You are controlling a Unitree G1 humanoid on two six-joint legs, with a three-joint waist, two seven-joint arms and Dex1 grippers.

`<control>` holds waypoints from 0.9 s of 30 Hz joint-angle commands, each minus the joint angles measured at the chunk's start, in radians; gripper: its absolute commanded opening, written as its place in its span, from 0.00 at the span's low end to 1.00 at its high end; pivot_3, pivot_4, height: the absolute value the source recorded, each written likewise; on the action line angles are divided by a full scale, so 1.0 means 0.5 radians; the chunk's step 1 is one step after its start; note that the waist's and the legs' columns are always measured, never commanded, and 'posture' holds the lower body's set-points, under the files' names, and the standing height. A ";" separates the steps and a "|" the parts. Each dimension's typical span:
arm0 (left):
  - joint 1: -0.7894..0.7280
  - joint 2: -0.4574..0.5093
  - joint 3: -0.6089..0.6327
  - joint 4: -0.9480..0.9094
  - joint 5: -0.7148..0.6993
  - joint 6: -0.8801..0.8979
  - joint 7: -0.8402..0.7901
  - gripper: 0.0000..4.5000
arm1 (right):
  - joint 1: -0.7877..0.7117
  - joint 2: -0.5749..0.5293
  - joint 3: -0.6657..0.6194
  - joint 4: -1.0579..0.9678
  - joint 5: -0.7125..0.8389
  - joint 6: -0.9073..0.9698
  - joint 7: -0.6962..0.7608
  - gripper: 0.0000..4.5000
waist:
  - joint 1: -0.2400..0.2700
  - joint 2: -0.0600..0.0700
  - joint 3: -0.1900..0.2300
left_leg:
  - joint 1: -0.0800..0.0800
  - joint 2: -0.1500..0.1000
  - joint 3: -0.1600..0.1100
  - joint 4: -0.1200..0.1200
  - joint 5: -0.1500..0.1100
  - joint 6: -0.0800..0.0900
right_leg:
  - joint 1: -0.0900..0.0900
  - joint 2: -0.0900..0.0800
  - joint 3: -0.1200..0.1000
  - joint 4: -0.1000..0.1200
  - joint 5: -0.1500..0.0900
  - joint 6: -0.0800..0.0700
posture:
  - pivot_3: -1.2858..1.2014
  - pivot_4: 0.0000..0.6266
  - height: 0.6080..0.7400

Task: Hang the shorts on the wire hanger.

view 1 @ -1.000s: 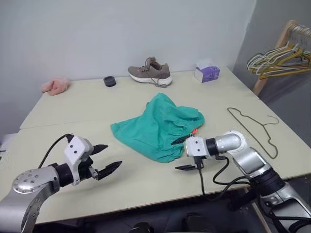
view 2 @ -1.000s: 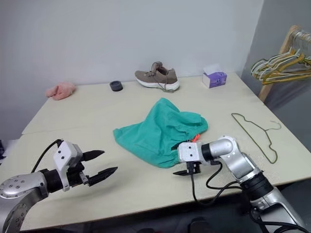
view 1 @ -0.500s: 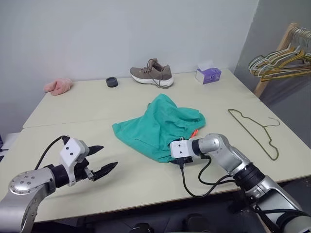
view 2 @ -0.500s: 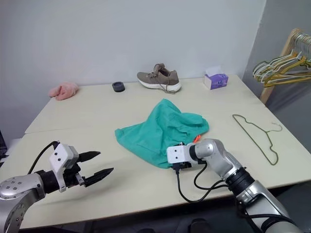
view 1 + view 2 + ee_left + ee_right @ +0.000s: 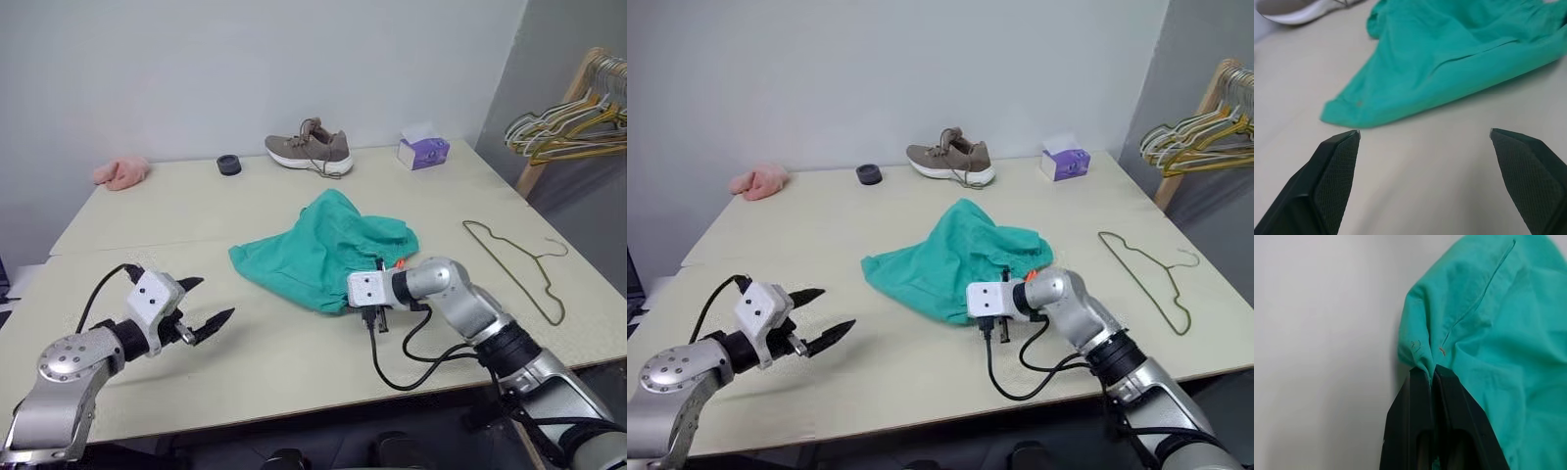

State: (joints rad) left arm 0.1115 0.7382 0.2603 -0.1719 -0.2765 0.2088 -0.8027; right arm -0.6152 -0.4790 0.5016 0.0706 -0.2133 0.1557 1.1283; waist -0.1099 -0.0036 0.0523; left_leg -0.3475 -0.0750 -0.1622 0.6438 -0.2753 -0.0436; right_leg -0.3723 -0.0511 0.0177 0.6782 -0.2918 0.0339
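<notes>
The teal-green shorts (image 5: 323, 245) lie crumpled in the middle of the table. My right gripper (image 5: 1427, 373) is shut on a fold at their near edge, with cloth pinched between its black fingers; in the left eye view its white wrist block (image 5: 364, 290) sits against that edge. The wire hanger (image 5: 509, 274) lies flat on the table to the right of the shorts, apart from them. My left gripper (image 5: 208, 299) hovers open over bare table to the left of the shorts, pointing toward them, with nothing between its fingers (image 5: 1339, 161).
Along the far edge of the table (image 5: 147, 225) lie a brown shoe (image 5: 309, 152), a purple tissue box (image 5: 423, 152), a small black round item (image 5: 228, 164) and a pink fluffy item (image 5: 121, 172). A wooden rack with several hangers (image 5: 573, 108) stands at the right.
My right gripper went from open beside the shorts to shut on their near edge. The left gripper shifted slightly toward the shorts, staying open.
</notes>
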 commanded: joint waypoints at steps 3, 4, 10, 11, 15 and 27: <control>-0.251 0.017 -0.150 0.269 0.303 -0.350 0.106 1.00 | -0.071 -0.144 -0.171 -0.464 0.246 0.222 0.216 0.00 | -0.001 0.000 0.000 | -0.001 0.000 -0.001 -0.001 0.000 0.000 | 0.000 0.000 -0.001 0.000 0.000 0.000 | 0.44 0.00 1.00; -0.293 0.015 -0.189 0.324 0.344 -0.394 0.104 1.00 | -0.078 -0.161 -0.178 -0.512 0.273 0.258 0.235 0.00 | -0.002 0.000 0.000 | -0.001 0.000 -0.001 -0.001 0.000 0.000 | 0.000 0.000 -0.001 0.000 0.000 0.000 | 0.44 0.00 1.00; -0.511 -0.038 -0.423 0.667 0.505 -0.604 0.084 1.00 | -0.126 -0.198 -0.202 -0.700 0.404 0.448 0.273 0.00 | -0.021 0.000 0.000 | -0.002 0.000 0.000 -0.001 0.000 0.000 | 0.000 0.000 0.000 0.000 0.000 0.001 | 0.43 0.00 1.00; -0.549 -0.055 -0.457 0.730 0.527 -0.633 0.088 1.00 | -0.132 -0.203 -0.208 -0.726 0.423 0.476 0.277 0.00 | -0.024 -0.001 0.000 | -0.002 0.000 0.000 -0.001 0.000 0.000 | 0.000 -0.001 -0.001 0.000 0.000 0.001 | 0.43 0.00 1.00; -0.673 -0.088 -0.555 0.949 0.632 -0.754 0.129 1.00 | -0.145 -0.237 -0.221 -0.819 0.488 0.560 0.284 0.00 | -0.050 -0.002 -0.001 | -0.005 0.000 -0.001 0.000 0.000 0.000 | 0.000 -0.001 -0.001 0.000 0.000 0.001 | 0.42 0.00 1.00; -0.779 -0.019 -0.646 1.276 0.788 -1.020 0.129 0.52 | -0.115 -0.346 -0.262 -0.911 0.622 0.611 0.252 0.00 | -0.118 -0.004 -0.002 | -0.012 -0.001 -0.003 0.000 0.000 0.000 | -0.004 -0.003 -0.003 0.000 0.001 0.003 | 0.42 0.00 1.00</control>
State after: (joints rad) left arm -0.2710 0.6963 -0.0756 0.4871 0.1221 -0.2780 -0.7180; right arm -0.6602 -0.6433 0.4103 -0.3576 0.0797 0.4775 1.2602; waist -0.1690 -0.0054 0.0512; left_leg -0.3541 -0.0754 -0.1636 0.6439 -0.2756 -0.0437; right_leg -0.3747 -0.0526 0.0162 0.6782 -0.2915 0.0356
